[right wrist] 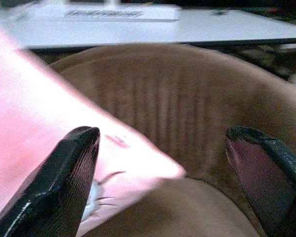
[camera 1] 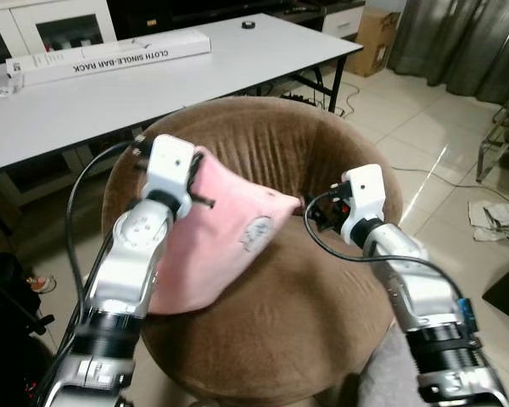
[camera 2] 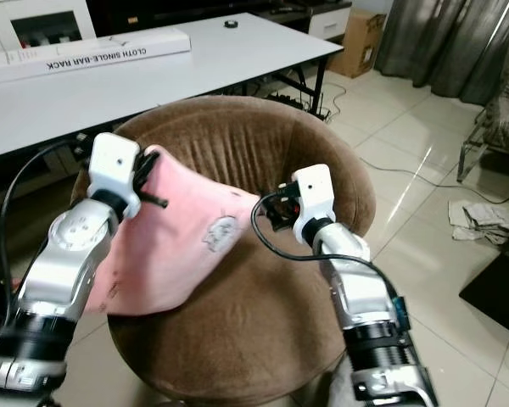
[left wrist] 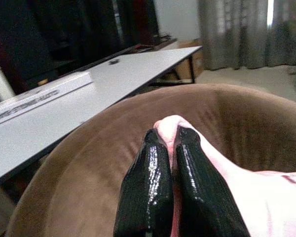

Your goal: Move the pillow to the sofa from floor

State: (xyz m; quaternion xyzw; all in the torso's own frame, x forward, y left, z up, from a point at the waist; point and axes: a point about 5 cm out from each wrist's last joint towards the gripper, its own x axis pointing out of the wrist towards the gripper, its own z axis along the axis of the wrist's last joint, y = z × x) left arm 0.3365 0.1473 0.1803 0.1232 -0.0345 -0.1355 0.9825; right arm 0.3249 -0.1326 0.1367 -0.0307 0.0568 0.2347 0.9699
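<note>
White tabletop (camera 1: 110, 93) behind, carrying a long flat box (camera 1: 110, 56); pale tiled floor (camera 1: 433, 153) to the right, curtains (camera 1: 458, 38) beyond. Round brown sofa (camera 1: 263, 153) in front. Pink pillow (camera 1: 225, 237) hanging above the seat by one corner near the backrest. Left end effector (left wrist: 170, 143) clenched on that raised corner, fingers (left wrist: 148, 182) pressed together over the pink fabric. Right end effector (right wrist: 163, 153) released, spread wide just beside the pillow's other corner, not touching.

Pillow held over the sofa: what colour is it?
Pink pillow, with a small pale print; clearest in the left eye view.
</note>
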